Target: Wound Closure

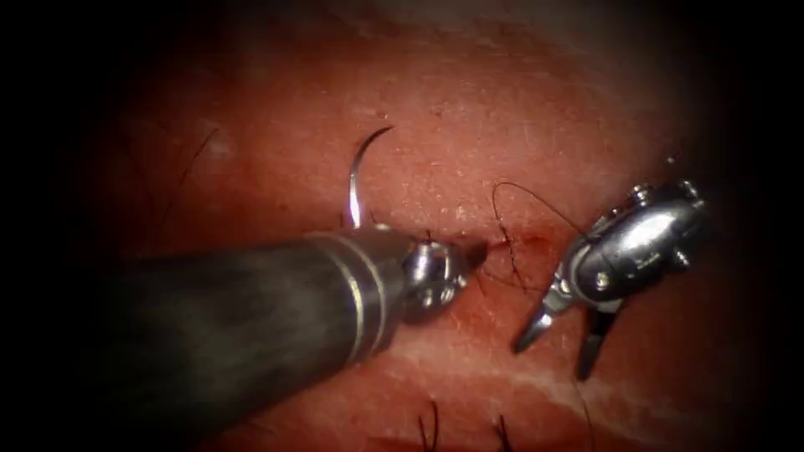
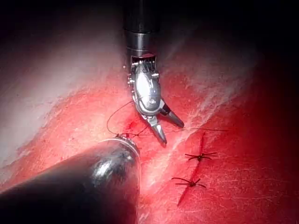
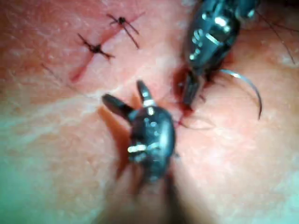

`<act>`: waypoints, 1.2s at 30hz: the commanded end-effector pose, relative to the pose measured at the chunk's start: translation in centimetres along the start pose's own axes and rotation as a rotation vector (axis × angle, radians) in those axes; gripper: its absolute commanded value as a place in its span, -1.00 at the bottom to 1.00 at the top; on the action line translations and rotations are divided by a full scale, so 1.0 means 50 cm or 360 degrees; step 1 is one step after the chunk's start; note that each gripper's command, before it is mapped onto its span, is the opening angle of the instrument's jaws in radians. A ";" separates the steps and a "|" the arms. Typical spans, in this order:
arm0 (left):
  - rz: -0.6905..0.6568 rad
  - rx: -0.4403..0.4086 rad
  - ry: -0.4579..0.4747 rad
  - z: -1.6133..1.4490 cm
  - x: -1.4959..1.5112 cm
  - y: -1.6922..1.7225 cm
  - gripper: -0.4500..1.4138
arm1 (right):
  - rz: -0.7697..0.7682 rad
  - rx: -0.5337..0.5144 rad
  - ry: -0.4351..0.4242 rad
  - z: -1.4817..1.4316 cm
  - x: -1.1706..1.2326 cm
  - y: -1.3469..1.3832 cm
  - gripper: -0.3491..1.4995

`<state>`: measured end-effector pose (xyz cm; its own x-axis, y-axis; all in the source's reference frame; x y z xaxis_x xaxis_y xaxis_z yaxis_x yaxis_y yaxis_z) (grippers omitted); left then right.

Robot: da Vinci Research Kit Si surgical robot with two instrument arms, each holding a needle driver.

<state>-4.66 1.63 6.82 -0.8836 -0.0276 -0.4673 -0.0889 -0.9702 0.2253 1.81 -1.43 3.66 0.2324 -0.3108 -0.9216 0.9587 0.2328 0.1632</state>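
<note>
The left tool [image 1: 469, 255] presses its tip down at the cut [image 1: 523, 243] in the tissue [image 1: 469, 109], its jaws drawn together but not on the curved needle [image 1: 360, 180]. The needle rests on the tissue behind that tool, with its far end lying on the surface on the left side of the cut. In the right wrist view the same needle [image 3: 247, 88] curves out beside the left tool [image 3: 189, 95], well back from its dark closed tip. The right tool [image 1: 561, 339] hovers just beside the cut on the right, its two jaws spread wide and holding nothing. Dark thread [image 1: 511, 192] loops up from the cut between the two tools and runs toward the right tool's wrist. Two finished stitches [image 2: 200, 157] lie on a separate, neighbouring cut, beyond the right tool [image 2: 170, 127], with red fluid [image 2: 131, 126] staining the tissue at the left tool's tip.
</note>
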 end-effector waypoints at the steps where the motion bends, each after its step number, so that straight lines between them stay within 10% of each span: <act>1: -0.0002 -0.0004 0.0001 0.0019 0.0005 0.0012 -1.00 | -0.0006 0.0020 0.0008 0.0040 -0.0009 -0.0008 0.22; 14: 0.0008 -0.0004 -0.0011 0.0007 -0.0011 0.0020 -1.00 | -0.0057 0.0068 -0.0044 0.0111 -0.0057 -0.0061 -0.06; 17: 0.0009 -0.0004 -0.0011 0.0006 -0.0011 0.0020 -1.00 | -0.0051 0.0096 -0.0076 0.0106 -0.0071 -0.0052 -1.00; 24: 0.0013 -0.0009 -0.0017 0.0008 -0.0014 0.0028 -1.00 | -0.0005 0.0044 -0.0079 0.0091 -0.0063 -0.0021 -1.00; 36: -0.0015 -0.0045 -0.0054 -0.0015 -0.0040 0.0113 -1.00 | 0.0281 -0.0394 0.0406 -0.0042 -0.0034 0.0003 -1.00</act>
<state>-4.44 1.08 6.91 -0.8998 -0.0116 -0.4361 -0.0828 -0.9769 0.1968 1.75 -1.06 3.68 0.3156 -0.0022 -0.9489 0.8228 0.4988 0.2725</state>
